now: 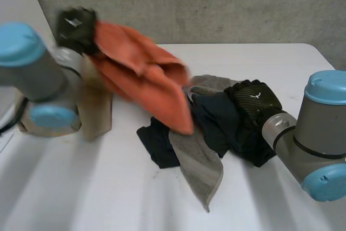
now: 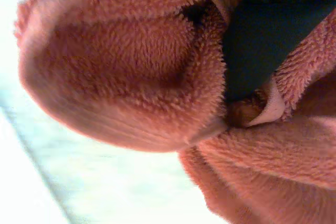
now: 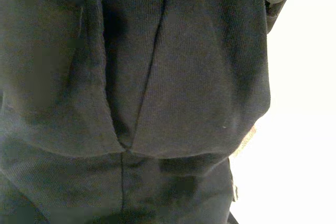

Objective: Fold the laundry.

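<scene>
— What sort of place is this?
— A robotics lab or test room, I'd say, not a home.
— What shows it?
— The bare grey concrete wall (image 1: 227,4) behind a plain white bench (image 1: 270,63). Two machine arms with light-blue caps work at it, the left arm (image 1: 32,74) and the right arm (image 1: 319,133), over a loose heap of laundry (image 1: 216,123).

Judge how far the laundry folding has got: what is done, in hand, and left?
Done: nothing looks clearly folded. In hand: the left hand holds the orange towel aloft; the right hand rests on the dark garment. Left: these and the grey towel are crumpled; the tan cloth is hard to judge.
</scene>
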Available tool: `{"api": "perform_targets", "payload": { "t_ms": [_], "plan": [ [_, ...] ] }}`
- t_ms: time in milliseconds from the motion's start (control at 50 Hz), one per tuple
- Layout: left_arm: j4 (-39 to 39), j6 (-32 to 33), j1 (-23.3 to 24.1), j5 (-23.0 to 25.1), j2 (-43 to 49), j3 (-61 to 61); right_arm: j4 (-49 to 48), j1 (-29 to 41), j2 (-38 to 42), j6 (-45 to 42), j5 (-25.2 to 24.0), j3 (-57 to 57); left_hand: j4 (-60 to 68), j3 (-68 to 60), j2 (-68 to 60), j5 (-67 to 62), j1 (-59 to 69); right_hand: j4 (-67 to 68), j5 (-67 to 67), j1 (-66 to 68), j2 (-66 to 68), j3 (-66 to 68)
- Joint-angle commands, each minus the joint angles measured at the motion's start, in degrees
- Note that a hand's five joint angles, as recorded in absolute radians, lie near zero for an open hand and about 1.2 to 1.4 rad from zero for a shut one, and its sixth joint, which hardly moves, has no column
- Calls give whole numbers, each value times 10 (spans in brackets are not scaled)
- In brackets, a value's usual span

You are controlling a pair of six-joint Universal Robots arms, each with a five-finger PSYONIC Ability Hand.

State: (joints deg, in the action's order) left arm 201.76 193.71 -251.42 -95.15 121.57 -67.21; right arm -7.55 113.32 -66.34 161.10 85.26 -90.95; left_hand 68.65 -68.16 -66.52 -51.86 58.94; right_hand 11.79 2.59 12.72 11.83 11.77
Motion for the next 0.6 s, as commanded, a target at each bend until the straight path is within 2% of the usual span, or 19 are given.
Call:
{"api": "perform_targets", "payload": {
  "t_ms": [20,100,200,240,280,400,460,600],
  "plan": [
    [-22,49,-106,1,45,97,2,14,0,-2,1,0,113,-118,-135,-181,211,-18,-26,-27,-18,-18],
    [-49,87,-140,-21,110,151,2,18,2,-1,3,-2,113,-118,-135,-181,211,-18,-26,-27,-18,-18],
    [-56,91,-148,-33,140,154,3,16,1,-2,3,0,113,-118,-135,-181,211,-18,-26,-27,-18,-18],
    [-58,73,-138,-21,126,123,3,12,-2,0,1,2,-206,201,185,138,-109,-18,-26,-27,-18,-18],
    [-54,49,-123,3,97,77,4,8,-6,1,0,3,-587,582,565,519,-489,-18,-26,-27,-18,-18],
    [-28,10,-81,70,-10,-46,24,-6,-36,5,-10,11,-587,582,565,519,-489,-18,-26,-27,-18,-18],
    [-21,3,-66,87,-53,-88,37,-13,-48,5,-17,17,-587,582,565,519,-489,-18,-26,-27,-18,-18],
    [-33,-29,1,116,-146,-199,120,-42,-77,-6,-40,53,-587,582,565,519,-489,-18,-26,-27,-18,-18]
  ]
}}
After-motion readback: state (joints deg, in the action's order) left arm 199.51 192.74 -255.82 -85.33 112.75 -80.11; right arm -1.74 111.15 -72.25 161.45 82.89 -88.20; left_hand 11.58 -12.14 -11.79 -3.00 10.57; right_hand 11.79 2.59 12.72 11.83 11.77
